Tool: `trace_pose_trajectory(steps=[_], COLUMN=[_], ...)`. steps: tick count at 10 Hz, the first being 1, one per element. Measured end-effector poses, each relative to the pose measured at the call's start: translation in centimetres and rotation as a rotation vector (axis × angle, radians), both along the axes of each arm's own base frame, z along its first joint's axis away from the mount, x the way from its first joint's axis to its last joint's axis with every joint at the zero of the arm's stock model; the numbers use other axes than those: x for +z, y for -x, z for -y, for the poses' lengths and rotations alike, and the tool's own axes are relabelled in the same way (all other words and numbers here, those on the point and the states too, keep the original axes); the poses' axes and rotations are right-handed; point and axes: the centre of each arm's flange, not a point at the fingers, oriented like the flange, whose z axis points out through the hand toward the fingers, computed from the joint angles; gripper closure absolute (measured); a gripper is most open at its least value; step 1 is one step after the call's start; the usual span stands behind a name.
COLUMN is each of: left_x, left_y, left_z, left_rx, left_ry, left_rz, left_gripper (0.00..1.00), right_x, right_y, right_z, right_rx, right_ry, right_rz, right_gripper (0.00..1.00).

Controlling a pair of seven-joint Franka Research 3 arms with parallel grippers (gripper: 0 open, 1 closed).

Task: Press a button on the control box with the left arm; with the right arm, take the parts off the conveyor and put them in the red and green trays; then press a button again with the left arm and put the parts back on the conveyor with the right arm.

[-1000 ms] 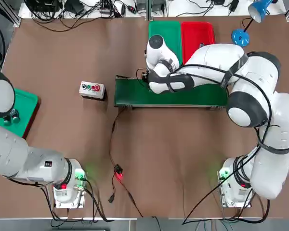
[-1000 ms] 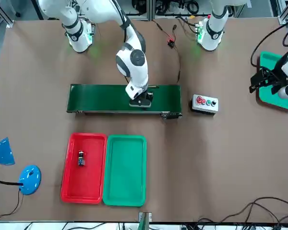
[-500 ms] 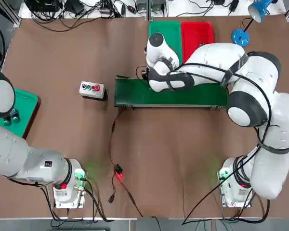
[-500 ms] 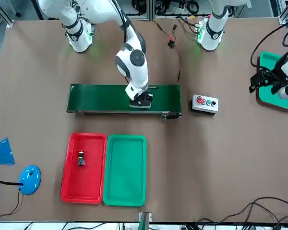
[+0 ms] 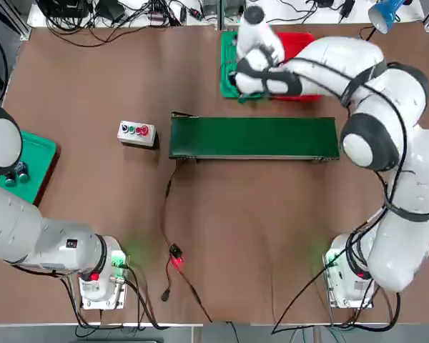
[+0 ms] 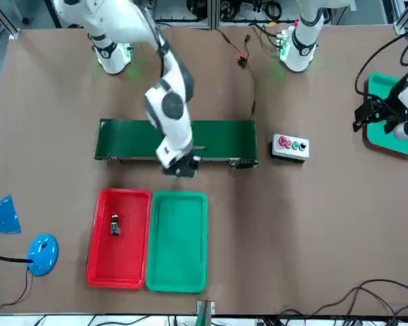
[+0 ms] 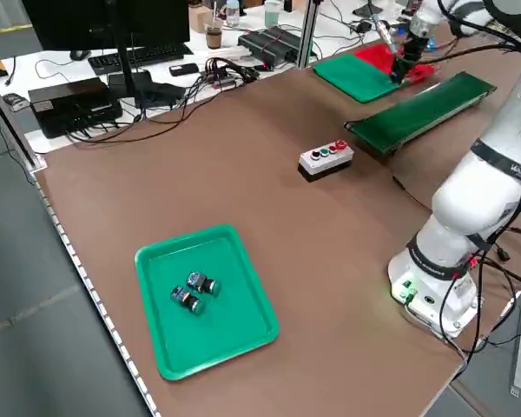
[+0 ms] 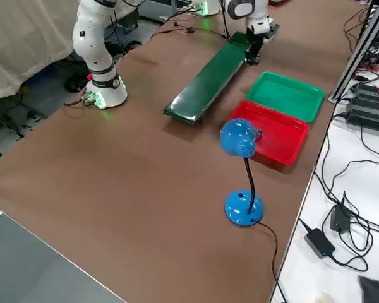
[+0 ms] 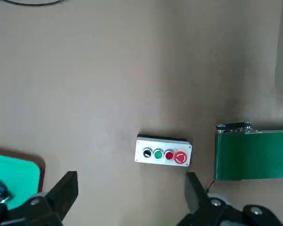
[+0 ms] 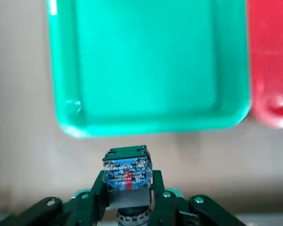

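Brown tabletop (image 5: 236,236) is filling most of the top view, with a monitor (image 7: 113,17) standing on the white desk at upper left of the left side view. Green conveyor (image 5: 254,138) is lying right of center in the top view; control box (image 5: 137,133) is sitting just off its left end, buttons facing up. Right gripper (image 10: 130,181) is pinching a small blue-and-black electronic module (image 10: 128,172) between its fingers, bottom center of the right wrist view. In the front view that arm is hanging left of center, by the conveyor edge facing the trays. Green tray (image 6: 177,241) is lying low center there, red tray (image 6: 120,258) beside it on the left, holding one small part (image 6: 115,224). Left gripper (image 9: 132,181) is hovering with fingers spread wide, nothing between them; front view has it at the right edge, near the side tray (image 7: 234,313). That green tray is holding two cylindrical-ended parts (image 7: 203,282), lower left of the left side view. Blue desk lamp (image 8: 237,137) is standing right of center in the right side view, by the red tray.
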Motion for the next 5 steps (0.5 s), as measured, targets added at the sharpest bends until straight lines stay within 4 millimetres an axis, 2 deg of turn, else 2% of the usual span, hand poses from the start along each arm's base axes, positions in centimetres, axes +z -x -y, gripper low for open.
trace_pose_trajectory(steps=[1, 2, 3, 4, 5], left_x=[0.0, 0.0, 0.0, 0.0, 0.0], left_y=[0.0, 0.0, 0.0, 0.0, 0.0], left_z=[0.0, 0.0, 0.0, 0.0, 0.1], left_rx=[0.0, 0.0, -0.001, -0.001, -0.001], left_ry=[0.0, 0.0, 0.0, 0.0, 0.0], left_rz=[0.0, 0.0, 0.0, 0.0, 0.0], left_gripper=[0.0, 0.0, 0.0, 0.0, 0.0], right_x=[-0.9, -1.8, -2.5, -3.2, -4.1], right_y=[-2.3, -4.2, -5.6, -6.5, -7.0], right_z=[3.4, 5.8, 7.2, 7.5, 6.9], right_rx=[-0.001, -0.004, -0.013, -0.02, -0.035], right_ry=[0.012, 0.015, 0.002, -0.022, -0.051], right_rz=[-0.006, -0.004, 0.022, 0.067, 0.106], right_gripper=[0.59, 0.59, 0.59, 0.59, 0.59])
